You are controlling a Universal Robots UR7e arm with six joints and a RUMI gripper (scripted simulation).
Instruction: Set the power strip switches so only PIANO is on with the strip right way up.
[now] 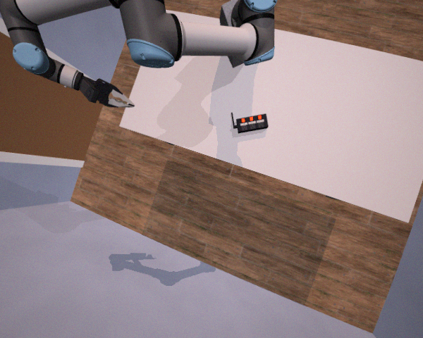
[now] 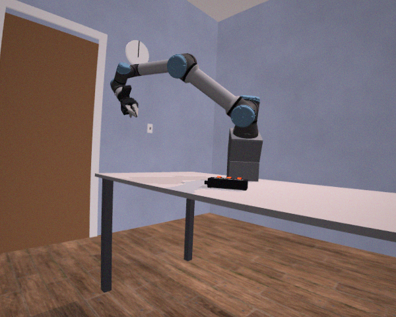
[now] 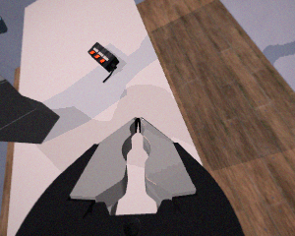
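Black power strip (image 1: pixel 251 122) shows three seemingly lit orange switches; gripper (image 1: pixel 126 103) pressed together, empty.

No text can be read anywhere. The power strip (image 1: pixel 251 122) on the desk (image 1: pixel 332 120) carries small pale labels below its three orange switches, but they are too blurred to make out. The round wall clock (image 2: pixel 136 51) shows no numbers.

Blue walls (image 2: pixel 311 85), brown door (image 2: pixel 43 136) (white-framed), wood floor (image 2: pixel 225 273), white table (image 2: pixel 327 201).
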